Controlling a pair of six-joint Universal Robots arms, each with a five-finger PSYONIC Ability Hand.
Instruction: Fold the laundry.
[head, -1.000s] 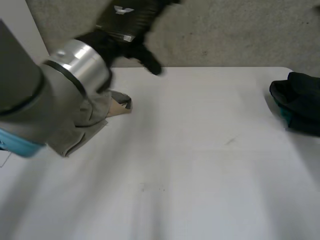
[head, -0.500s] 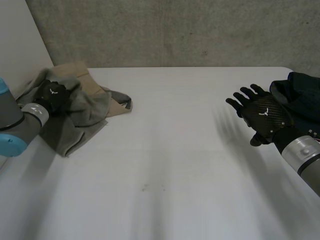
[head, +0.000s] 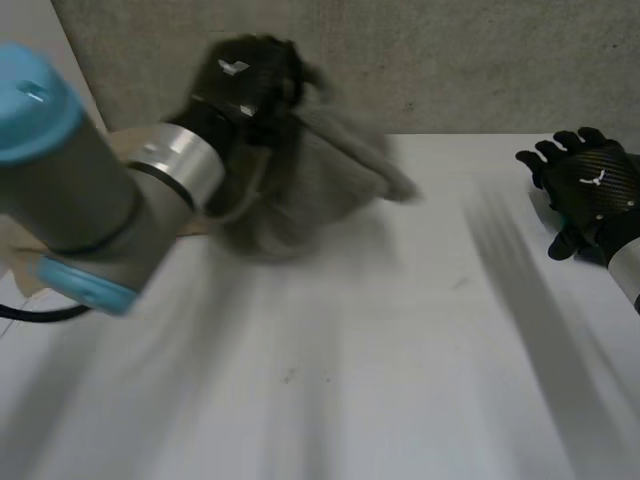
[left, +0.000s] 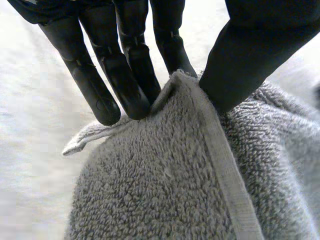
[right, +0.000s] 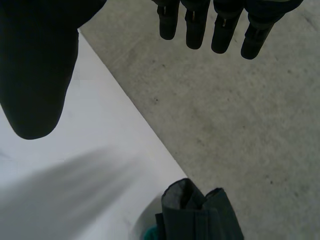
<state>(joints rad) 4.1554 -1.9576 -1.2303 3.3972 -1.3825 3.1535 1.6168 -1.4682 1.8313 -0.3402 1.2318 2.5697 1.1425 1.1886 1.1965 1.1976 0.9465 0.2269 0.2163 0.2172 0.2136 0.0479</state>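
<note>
Progress: early, no fold visible on anything yet. L hand (head: 248, 78) holds the grey towel (head: 320, 175) up off the white surface (head: 350, 380), bunched and hanging in a loose lump over the left-centre part. Left wrist view: fingers (left: 125, 85) and thumb pinch the towel's hemmed edge. R hand (head: 590, 190) is at the far-right side, fingers straight and spread, holding nothing. Dark green garment (right: 200, 215) sits heaped at the surface's edge near R hand, unfolded. Tan cloth (head: 15, 255) peeks from under L arm.

Left to do, my guess: lay towel flat, fold, then the other pieces.

Materials: towel is thick, floppy terry w/ looped nap and a flat woven hem band. Dark garment looks smoother and thinner, w/ a teal bit showing.
</note>
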